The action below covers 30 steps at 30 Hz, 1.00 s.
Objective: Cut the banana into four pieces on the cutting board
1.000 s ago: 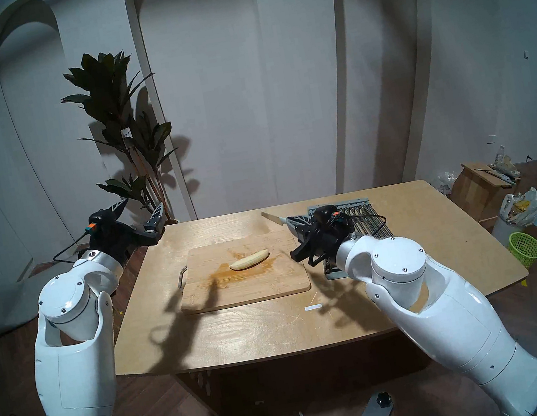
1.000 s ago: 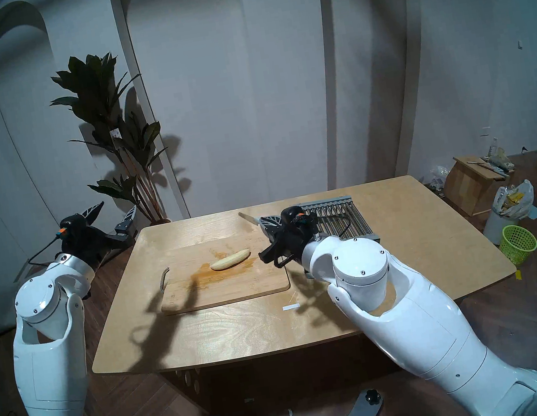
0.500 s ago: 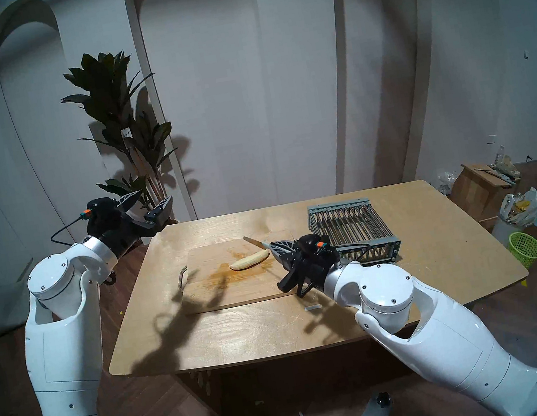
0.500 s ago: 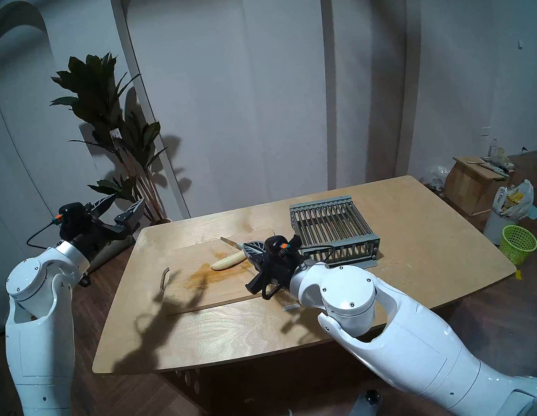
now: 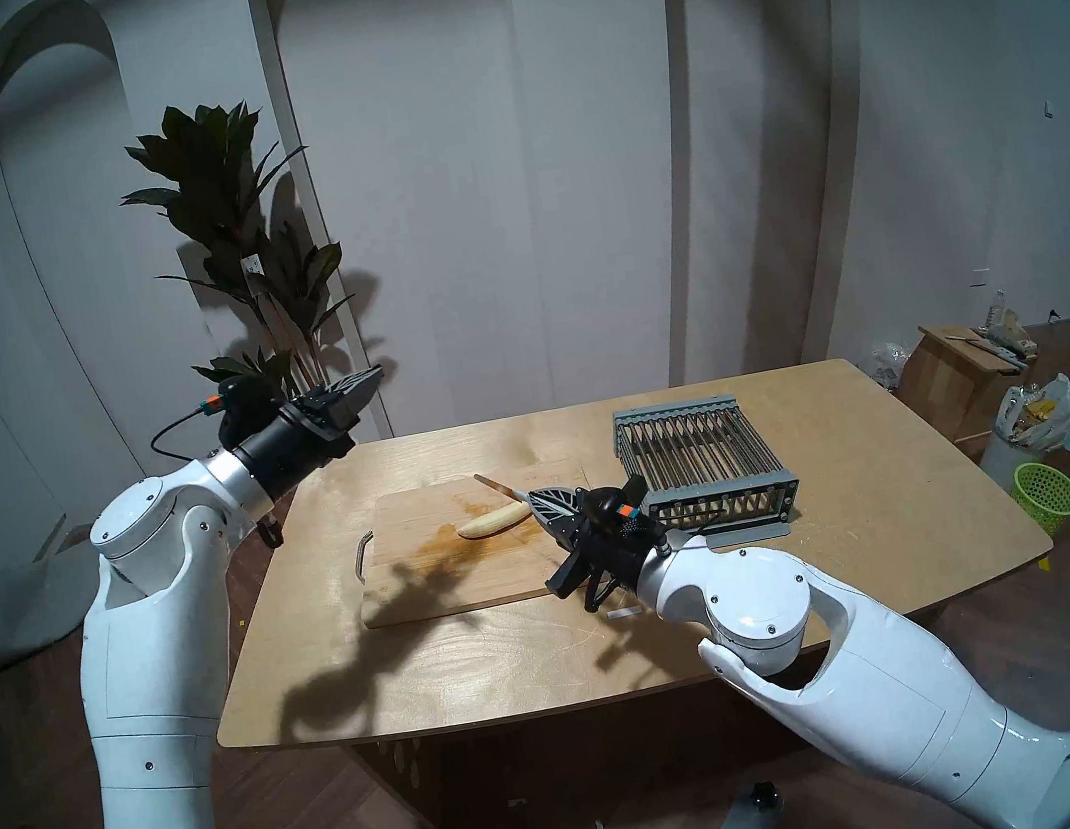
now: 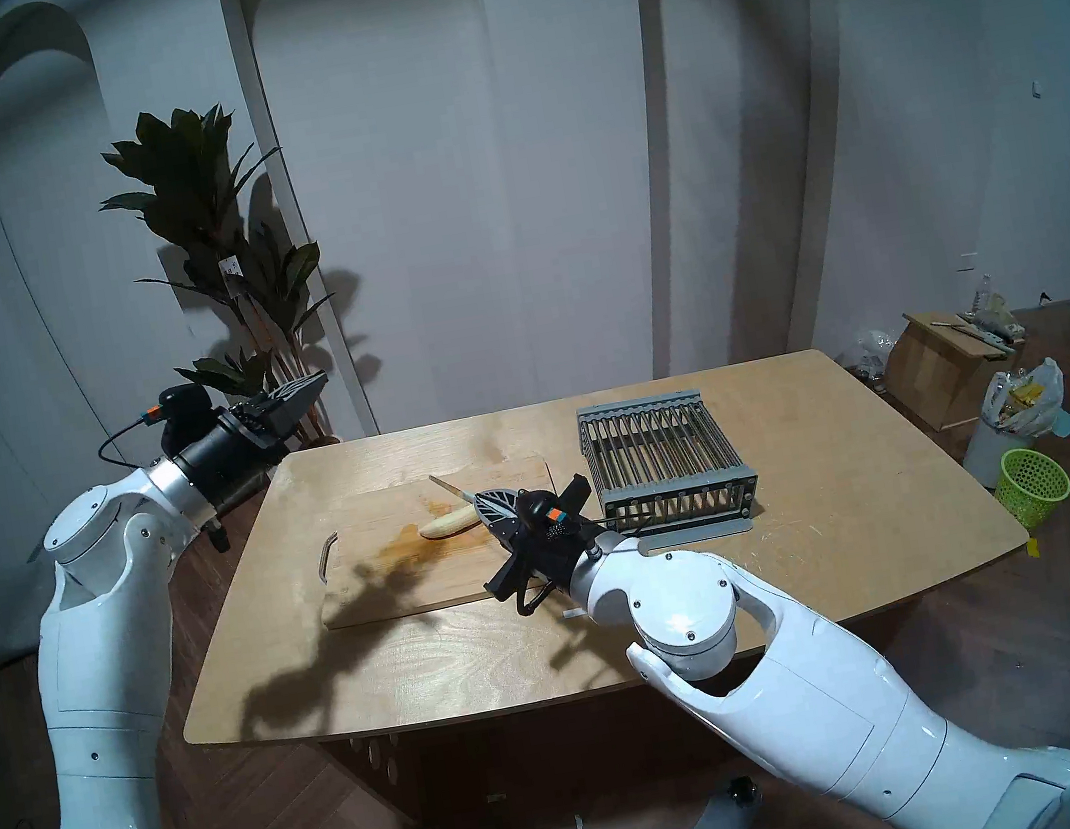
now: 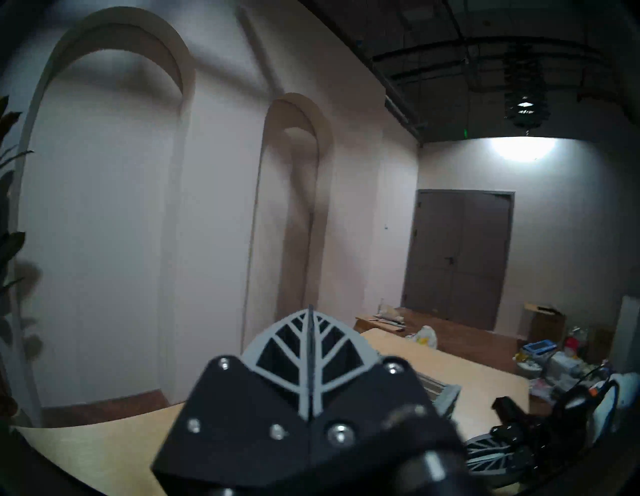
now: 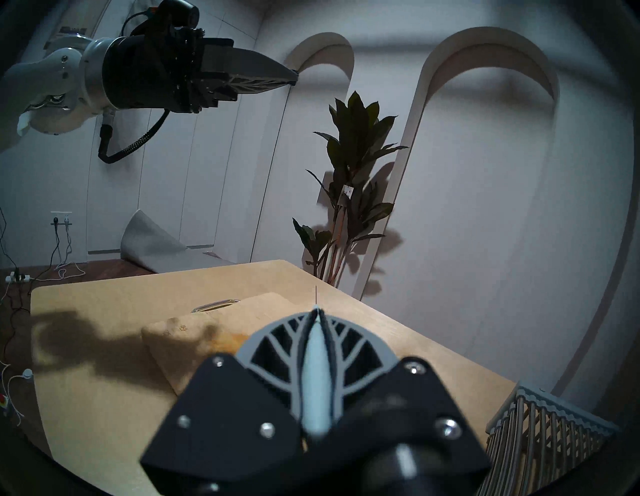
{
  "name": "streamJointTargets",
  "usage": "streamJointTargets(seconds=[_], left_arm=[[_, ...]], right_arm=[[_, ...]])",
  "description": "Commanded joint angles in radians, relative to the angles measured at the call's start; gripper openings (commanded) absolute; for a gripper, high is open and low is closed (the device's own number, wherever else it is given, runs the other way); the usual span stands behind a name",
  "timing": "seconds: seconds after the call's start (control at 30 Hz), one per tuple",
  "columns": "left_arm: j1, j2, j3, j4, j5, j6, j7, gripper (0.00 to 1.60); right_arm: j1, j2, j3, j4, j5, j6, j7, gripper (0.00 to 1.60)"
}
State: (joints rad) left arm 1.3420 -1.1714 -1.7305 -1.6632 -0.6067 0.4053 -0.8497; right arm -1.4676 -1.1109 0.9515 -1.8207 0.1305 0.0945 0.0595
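Right gripper (image 5: 550,505) clamps a pale-handled knife (image 5: 508,490), blade over the peeled cream banana's (image 5: 492,520) right end, mid light-wood cutting board (image 5: 472,567). Left gripper (image 5: 361,389), fingers together, hangs left of banana. Best press straight down, quarter-length in.

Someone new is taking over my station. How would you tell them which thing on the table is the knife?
On the wooden table lies a cutting board with a peeled banana. The knife juts from the right gripper, angled over the banana's right end. It is the only thin blade; the grey rack beside it is wire.
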Motion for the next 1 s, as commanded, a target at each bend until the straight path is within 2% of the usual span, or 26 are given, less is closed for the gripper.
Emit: streamJointTargets(seconds=[0.0,0.43,0.63,0.7,0.87,0.9,0.97], left_arm=[[-0.064,-0.015,-0.005,0.043,-0.073,0.017,-0.064,0.0],[-0.103,0.001,-0.026,0.156,-0.153,0.066,-0.172,0.0],[-0.121,0.02,-0.03,0.195,-0.168,0.085,-0.215,0.0],[-0.127,0.028,-0.03,0.207,-0.171,0.091,-0.23,0.0],[-0.135,0.053,-0.033,0.236,-0.174,0.103,-0.265,0.0],[-0.136,0.058,-0.033,0.24,-0.173,0.104,-0.271,0.0],[-0.141,0.07,-0.031,0.255,-0.172,0.107,-0.288,0.0]], right_arm=[[0.035,-0.021,-0.027,0.067,-0.083,-0.092,-0.033,0.0],[0.108,-0.1,-0.094,0.235,-0.233,-0.238,-0.12,0.0],[0.132,-0.166,-0.115,0.291,-0.266,-0.304,-0.178,0.0],[0.131,-0.19,-0.116,0.298,-0.252,-0.33,-0.204,0.0],[0.1,-0.245,-0.088,0.272,-0.138,-0.391,-0.261,0.0],[0.095,-0.241,-0.089,0.263,-0.116,-0.402,-0.27,0.0],[0.073,-0.275,-0.07,0.265,-0.064,-0.433,-0.296,0.0]])
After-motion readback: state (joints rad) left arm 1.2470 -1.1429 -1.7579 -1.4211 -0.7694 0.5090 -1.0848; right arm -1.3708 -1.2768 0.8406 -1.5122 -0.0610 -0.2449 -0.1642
